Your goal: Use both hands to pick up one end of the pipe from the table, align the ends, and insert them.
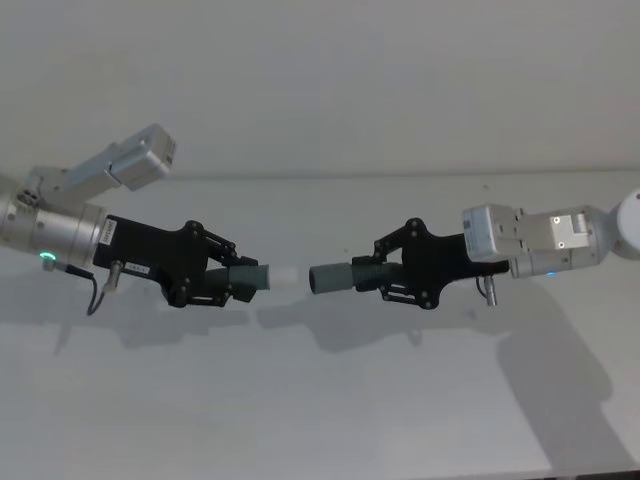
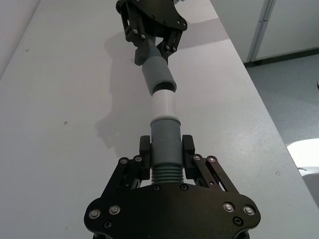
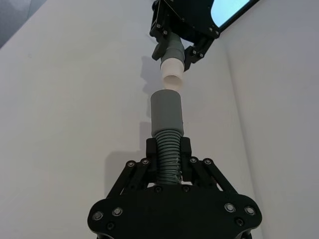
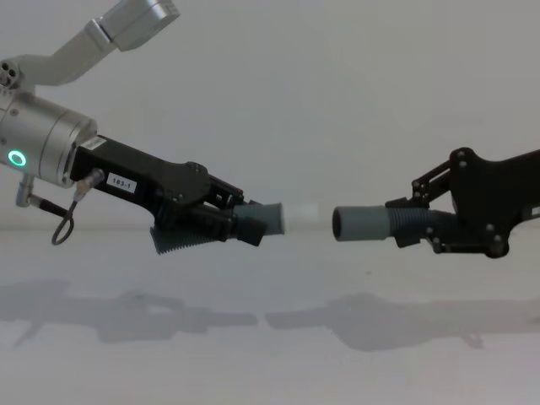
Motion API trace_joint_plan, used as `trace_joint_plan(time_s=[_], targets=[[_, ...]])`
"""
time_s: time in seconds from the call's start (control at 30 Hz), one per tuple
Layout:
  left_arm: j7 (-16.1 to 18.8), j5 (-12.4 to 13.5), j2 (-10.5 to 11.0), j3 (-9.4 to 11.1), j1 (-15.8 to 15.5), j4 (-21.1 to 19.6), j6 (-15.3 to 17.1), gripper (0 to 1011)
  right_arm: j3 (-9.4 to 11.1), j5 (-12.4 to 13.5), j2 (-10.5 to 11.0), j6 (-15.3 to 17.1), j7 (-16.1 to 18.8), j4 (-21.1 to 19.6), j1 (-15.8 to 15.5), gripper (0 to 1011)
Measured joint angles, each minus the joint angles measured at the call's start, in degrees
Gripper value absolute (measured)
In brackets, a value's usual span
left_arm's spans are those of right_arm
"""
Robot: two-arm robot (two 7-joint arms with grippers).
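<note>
Both pipe halves hang above the white table (image 1: 320,410), end to end on one line. My left gripper (image 1: 238,280) is shut on the smooth cuff of one grey piece (image 2: 165,142). Its white tip (image 1: 284,278) points toward the right. My right gripper (image 1: 377,277) is shut on the ribbed part of the other piece (image 3: 168,149). That piece's open grey socket (image 1: 330,278) faces the tip. In the right wrist view a narrow gap separates the white tip (image 3: 172,75) from the socket (image 3: 167,112). The chest view shows the socket (image 4: 359,224) level with the left cuff (image 4: 268,218).
Shadows of both arms lie on the table under the pipes. The table's long edge (image 2: 259,107) drops to a grey floor (image 2: 294,94) in the left wrist view. A plain white wall (image 4: 337,101) stands behind.
</note>
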Motion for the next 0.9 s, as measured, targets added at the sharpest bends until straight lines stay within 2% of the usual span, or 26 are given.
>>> trace_joint_plan(time_s=[0.9], targets=[[0.01, 0.0, 0.0, 0.0, 0.0, 0.0, 0.0, 331, -1.31, 0.39, -1.08, -0.55, -0.69, 1.99, 1.24, 234]])
